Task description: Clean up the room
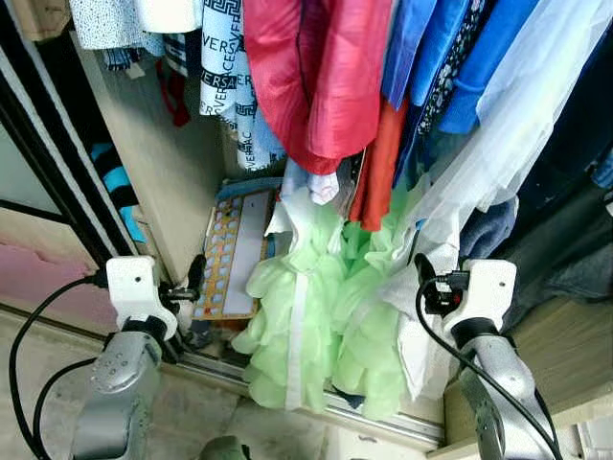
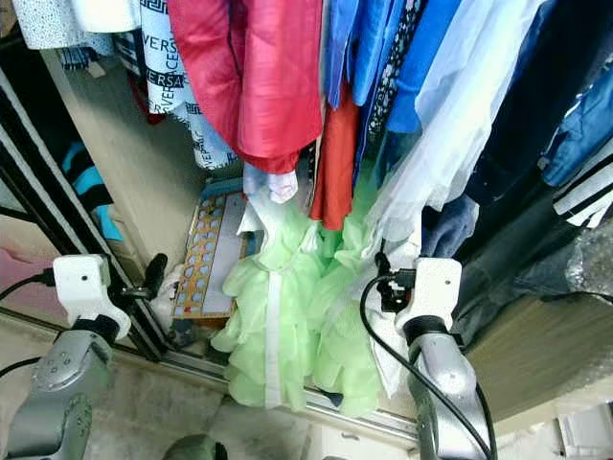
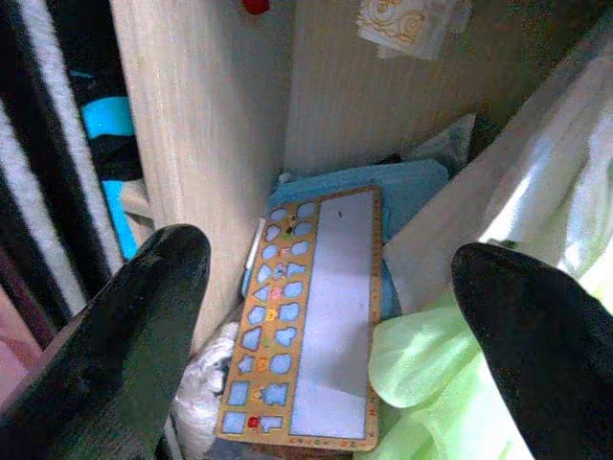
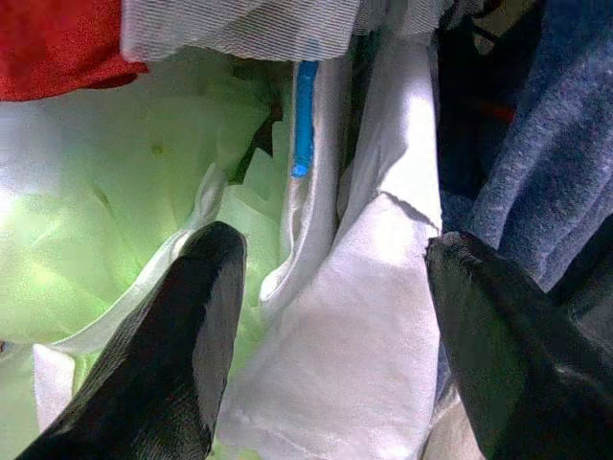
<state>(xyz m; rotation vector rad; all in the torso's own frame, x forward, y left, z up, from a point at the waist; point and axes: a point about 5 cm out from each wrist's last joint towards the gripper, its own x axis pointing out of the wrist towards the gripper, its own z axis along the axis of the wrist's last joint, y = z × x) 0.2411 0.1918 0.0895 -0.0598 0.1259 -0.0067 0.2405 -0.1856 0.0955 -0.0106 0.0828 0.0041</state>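
At the wardrobe foot, your left gripper [image 3: 326, 345] sat w/ fingers apart, shape board [image 3: 311, 316] at 12 o'clock; right gripper [image 4: 321, 335], fingers apart, faced white cloth [image 4: 335, 355] beside green dress [image 1: 306, 326].

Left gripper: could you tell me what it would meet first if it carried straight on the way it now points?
Probably the orange shape-puzzle board leaning at the wardrobe's bottom. The open left gripper frames it between its fingers, with nothing in between. Depth is hard to judge, so the pale green dress beside it might brush one finger first.

Wardrobe floor [image 1: 215, 331]: shape-puzzle board [image 3: 308, 326] propped on blue cloth [image 3: 402, 182], white bundle [image 3: 203, 398] beside
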